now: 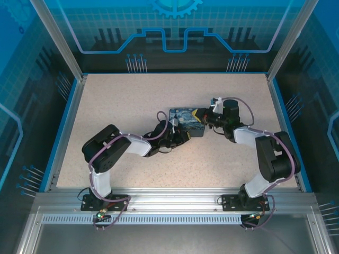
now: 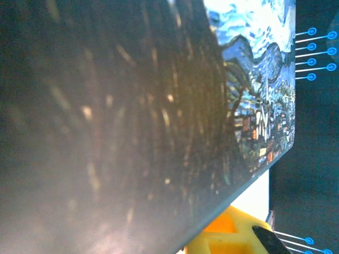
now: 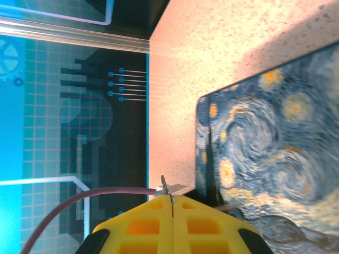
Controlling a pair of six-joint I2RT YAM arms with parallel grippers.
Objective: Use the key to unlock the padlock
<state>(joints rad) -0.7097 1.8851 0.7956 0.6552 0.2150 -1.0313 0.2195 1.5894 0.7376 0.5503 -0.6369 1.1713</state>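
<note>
1. As I judge it, the step in hand is bringing the key to the lock. The key (image 3: 165,186) shows as a thin sliver poking out of the seam between the right arm's yellow fingers (image 3: 137,230). It sits just beside a corner of the swirl-printed box (image 3: 270,148).
2. The right jaws are pressed together and clamped on the key. From above they sit at the box's far right corner, well above the desk (image 1: 132,100).
3. The left jaws meet the near edge of the box (image 1: 186,123). The left wrist camera catches one yellow finger (image 2: 225,238) under the box's dark, blurred side. I cannot tell whether these jaws are together or pinching something.
4. I cannot pick out the padlock. It may be hidden at the box, between the two arms.
5. The next move calls for lining the key's tip up with the keyhole, a short straight push, then a twist while the left arm (image 1: 114,151) steadies the lock. So small a key could easily slip or tilt in the grip.
</note>
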